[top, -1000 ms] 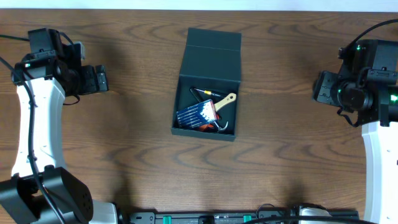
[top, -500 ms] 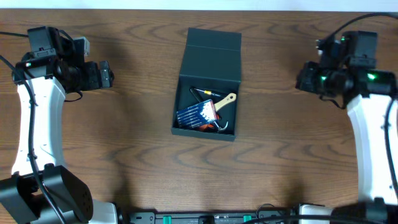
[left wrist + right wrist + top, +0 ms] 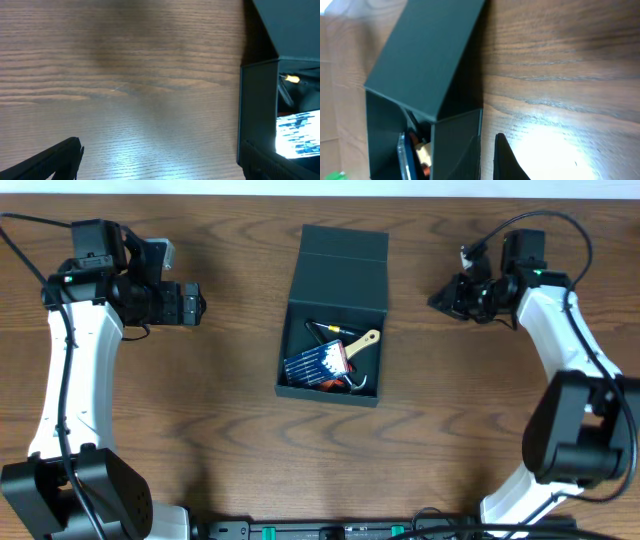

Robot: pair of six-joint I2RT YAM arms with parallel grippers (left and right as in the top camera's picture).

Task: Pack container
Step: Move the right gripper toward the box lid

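Note:
The container [image 3: 340, 260], a dark square box, lies open in the middle of the table with its flap lid folded back toward the far edge. Inside it are a blue screwdriver case [image 3: 318, 363] and a wooden-handled tool [image 3: 362, 341]. My left gripper [image 3: 197, 305] hovers to the box's left, open, with only bare wood between its fingers [image 3: 55, 160]. The left wrist view shows the container's wall [image 3: 257, 110] at the right. My right gripper [image 3: 440, 300] is to the box's right, shut on nothing. In the right wrist view its fingertips [image 3: 507, 160] sit just beside the container [image 3: 427, 55].
The wooden table [image 3: 230, 430] stretches between each arm and the box. The far table edge runs along the top of the overhead view. A dark rail with connectors [image 3: 350, 530] lies along the near edge. Cables trail from the right arm [image 3: 560, 230].
Both arms have swung inward toward the container, the right one farther and toward the far edge. The right gripper has closed. The box and its contents have not moved.

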